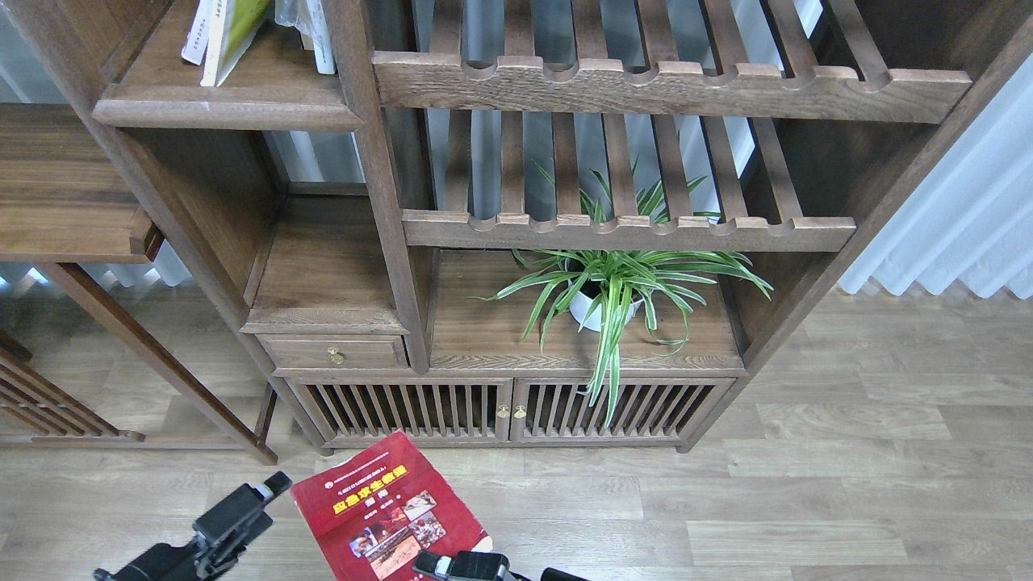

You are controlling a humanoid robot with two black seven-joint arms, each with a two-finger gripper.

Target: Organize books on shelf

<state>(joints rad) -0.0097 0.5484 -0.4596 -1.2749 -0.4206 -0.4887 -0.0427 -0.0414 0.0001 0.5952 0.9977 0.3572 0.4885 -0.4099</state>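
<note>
A dark red book [386,508] is being held cover-up at six o'clock, above the wooden floor [807,484], its lower edge apparently being gripped by the right gripper [464,566], its fingers clenched. The left gripper [242,512] is being kept just beside it at seven o'clock; its state cannot be told. At eleven o'clock, a yellow-green book [234,36] and pale books [196,32] are being leaned on the shelf [242,101].

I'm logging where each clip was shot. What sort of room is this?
Probably a home study or living room: a dark wooden bookcase with books on its shelf, a potted spider plant, wood-look flooring and pale curtains.
</note>
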